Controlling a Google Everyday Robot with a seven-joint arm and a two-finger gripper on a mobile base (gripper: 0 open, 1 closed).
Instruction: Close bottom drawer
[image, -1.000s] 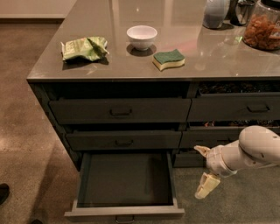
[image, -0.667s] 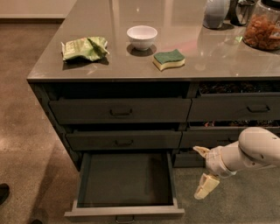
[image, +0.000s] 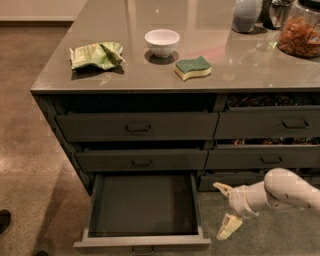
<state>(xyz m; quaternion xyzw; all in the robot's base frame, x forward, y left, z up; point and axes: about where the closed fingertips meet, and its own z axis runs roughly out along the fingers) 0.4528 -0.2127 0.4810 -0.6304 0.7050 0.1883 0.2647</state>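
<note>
The bottom drawer (image: 142, 204) is the lowest of the left stack and stands pulled far out toward me, its bare grey inside showing. Its low front (image: 142, 244) runs along the lower edge of the view, with the small pull partly cut off. My gripper (image: 226, 207) hangs on the white arm just right of the drawer's right front corner, above the floor. Its two cream fingers are spread apart and hold nothing. It does not touch the drawer.
Two shut drawers (image: 137, 127) sit above the open one; a right-hand stack (image: 267, 124) shows clutter. On the counter lie a green bag (image: 96, 55), white bowl (image: 162, 42), sponge (image: 193, 68) and jars (image: 299, 27). A dark shoe (image: 4, 219) is at the left.
</note>
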